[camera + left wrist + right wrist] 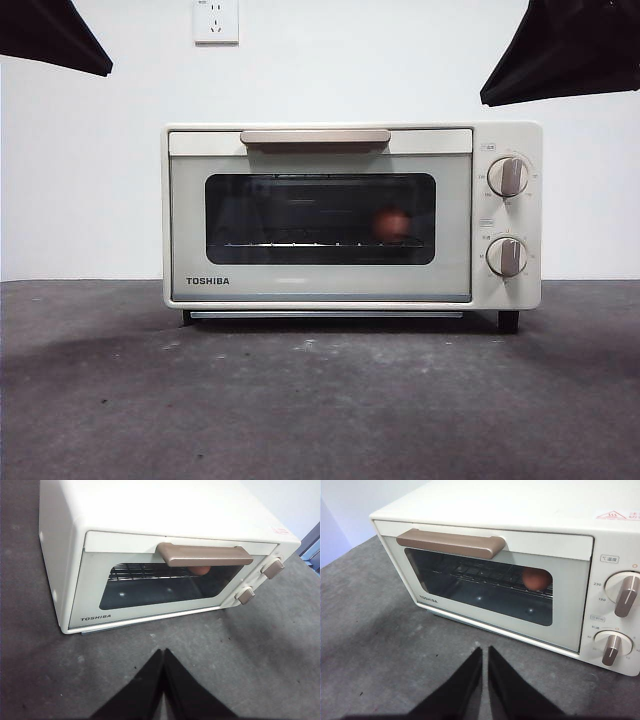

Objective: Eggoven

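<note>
**Egg in, door shut**

With the egg (392,223) already on the wire rack (320,243) behind the closed glass door (320,218), right of centre, your TOSHIBA toaster oven (350,215) looks loaded. Both the left claw (163,652) and right claw (484,650) are pressed together, empty, hanging over the grey surface (320,400). Keep them clear of the tan handle (315,136) and retreat gently.

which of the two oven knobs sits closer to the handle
The upper knob on the toaster oven; it sits nearly level with the handle, while the lower knob sits well below it.
</note>
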